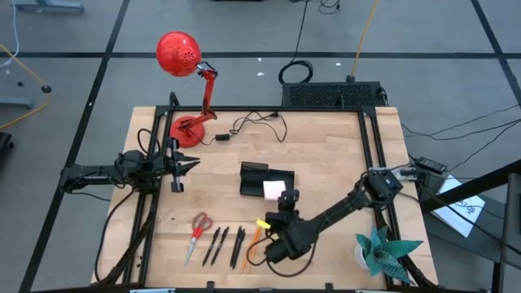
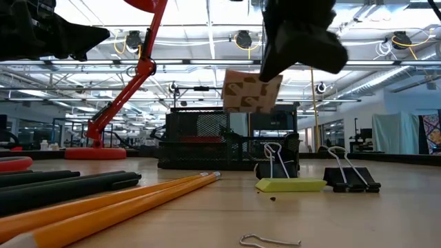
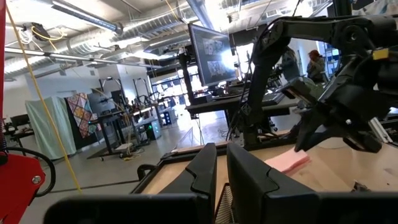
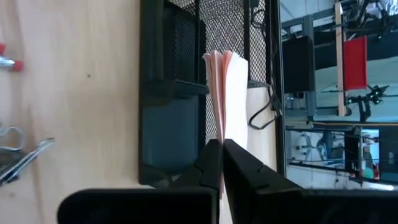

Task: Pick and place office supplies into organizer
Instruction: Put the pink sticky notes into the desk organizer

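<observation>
One sticky pad (image 4: pixel 225 93) pinched in right hand (image 4: pixel 221 163), above organizer (image 4: pixel 174 93).

Overhead looks straight down, low level across table; both share organizer (image 1: pixel 264 180).

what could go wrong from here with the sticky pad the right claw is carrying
The right claw pinches the sticky-note pad only by one edge, and its pages fan apart, so it might slip or peel loose in the air. The pad hangs above the organizer near its mesh wall; lowered off line, it may catch the rim and land outside.
</observation>
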Available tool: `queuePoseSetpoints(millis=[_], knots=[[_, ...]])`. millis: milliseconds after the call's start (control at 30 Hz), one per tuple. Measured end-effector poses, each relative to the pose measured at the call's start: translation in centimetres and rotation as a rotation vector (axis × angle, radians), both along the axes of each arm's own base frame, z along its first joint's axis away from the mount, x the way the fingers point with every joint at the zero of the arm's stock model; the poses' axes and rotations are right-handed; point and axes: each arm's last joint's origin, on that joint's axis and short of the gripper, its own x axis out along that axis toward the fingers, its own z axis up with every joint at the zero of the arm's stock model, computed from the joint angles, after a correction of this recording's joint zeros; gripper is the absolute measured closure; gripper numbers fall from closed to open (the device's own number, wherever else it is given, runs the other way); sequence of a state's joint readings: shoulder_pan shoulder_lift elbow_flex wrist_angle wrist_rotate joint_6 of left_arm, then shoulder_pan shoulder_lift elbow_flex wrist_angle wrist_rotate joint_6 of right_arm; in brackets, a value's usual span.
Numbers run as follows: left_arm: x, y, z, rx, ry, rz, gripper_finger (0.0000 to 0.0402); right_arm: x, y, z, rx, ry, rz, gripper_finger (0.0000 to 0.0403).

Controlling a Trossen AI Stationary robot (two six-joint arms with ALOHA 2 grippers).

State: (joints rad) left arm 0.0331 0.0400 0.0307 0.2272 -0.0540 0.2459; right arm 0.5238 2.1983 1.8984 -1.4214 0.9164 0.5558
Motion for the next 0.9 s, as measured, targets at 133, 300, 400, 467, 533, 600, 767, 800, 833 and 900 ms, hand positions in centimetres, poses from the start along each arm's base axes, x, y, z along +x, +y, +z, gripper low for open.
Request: queuePoseSetpoints(millis=[133, 300, 400, 467, 533, 600, 767, 800, 833, 900], knots=[[0.0, 0.0, 0.0, 0.0, 0.0, 0.0, 0.0355, -0.1, -0.4, -0.3, -0.01, 0.016, -0.013, 0.0403], [0.0, 0.0, 0.0, 0.003, 0.0, 0.001, 0.0355, -0.5, -0.5, -1.1, -0.016, 0.031, -0.024, 0.0403], [0.0, 0.0, 0.0, 0.004, 0.0, 0.001, 0.0355, -0.6, -0.8, -1.9, -0.015, 0.03, -0.036, 0.0403], [0.0, 0.0, 0.0, 0.003, 0.0, 0.001, 0.0355, -0.6, -1.0, -2.4, -0.015, 0.029, -0.038, 0.0403], [0.0, 0.0, 0.0, 0.003, 0.0, 0.001, 0.0355, -0.5, -1.2, -2.8, -0.011, 0.025, -0.044, 0.0403], [0.0, 0.0, 0.0, 0.003, 0.0, 0.001, 0.0355, -0.5, -1.5, -3.1, -0.013, 0.028, -0.05, 0.0403], [0.0, 0.0, 0.0, 0.007, 0.0, 0.001, 0.0355, -0.6, -2.0, -3.6, -0.017, 0.03, -0.074, 0.0403], [0.0, 0.0, 0.0, 0.007, 0.0, 0.002, 0.0355, -0.6, -2.1, -3.7, -0.013, 0.032, -0.078, 0.0403], [0.0, 0.0, 0.0, 0.007, 0.0, 0.002, 0.0355, -0.6, -2.3, -3.9, -0.001, 0.036, -0.083, 0.0403], [0.0, 0.0, 0.0, 0.007, 0.0, 0.002, 0.0355, -0.4, -2.6, -4.4, 0.011, 0.033, -0.086, 0.0403]])
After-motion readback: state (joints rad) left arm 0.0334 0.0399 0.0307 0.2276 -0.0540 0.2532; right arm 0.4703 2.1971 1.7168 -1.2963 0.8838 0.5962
